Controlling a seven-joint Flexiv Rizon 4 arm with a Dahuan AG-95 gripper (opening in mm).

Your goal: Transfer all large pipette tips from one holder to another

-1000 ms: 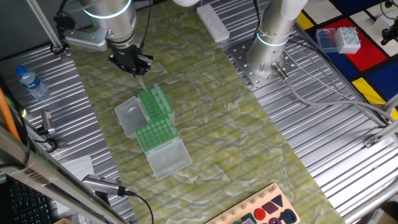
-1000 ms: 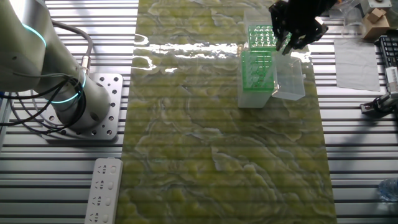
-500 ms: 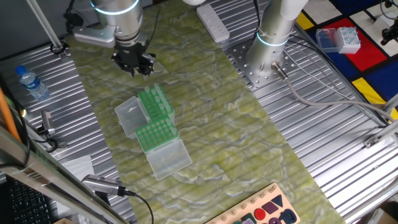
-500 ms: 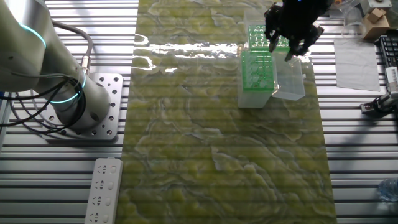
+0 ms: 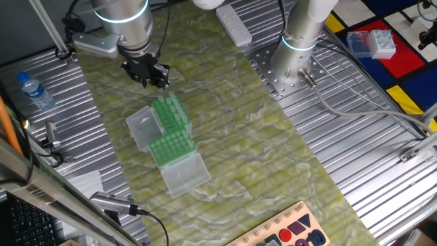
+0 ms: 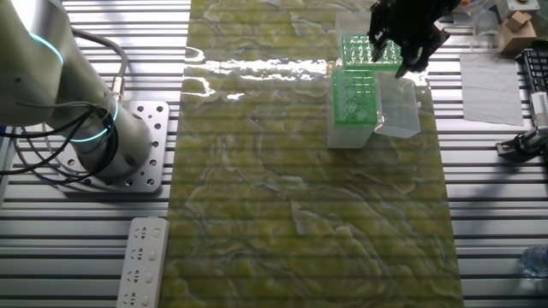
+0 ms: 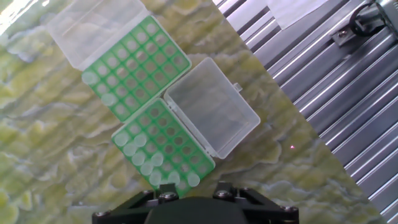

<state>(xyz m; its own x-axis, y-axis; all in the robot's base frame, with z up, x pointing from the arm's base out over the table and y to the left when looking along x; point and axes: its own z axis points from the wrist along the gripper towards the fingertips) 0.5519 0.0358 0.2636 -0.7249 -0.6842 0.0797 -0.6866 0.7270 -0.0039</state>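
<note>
I'm hanging above the green mat [image 5: 225, 130], my gripper [image 5: 145, 72] poised over the far end of the two green racks. Looking straight down my fingers, both racks lie ahead of me: the nearer rack [image 7: 163, 149] just beyond my hand, the farther rack [image 7: 135, 67] past it, set corner to corner, each with its clear lid [image 7: 211, 115] flung open to one side. The large pipette tips [image 7: 144, 162] show as pale round dots along one edge of the nearer rack, two rows or so; a single line of them runs along the matching edge of the farther rack too. Most wells in both look empty and dark.

What counts now: the tips stand upright, their long axes pointing straight up at me, so I judge the approach has to be a plumb descent, centred on one dot, slightly forward of where I hover. From the other fixed view my gripper [image 6: 402, 47] sits above the rack by the mat's edge. My fingers are slightly apart, not pinched on a tip.
</note>
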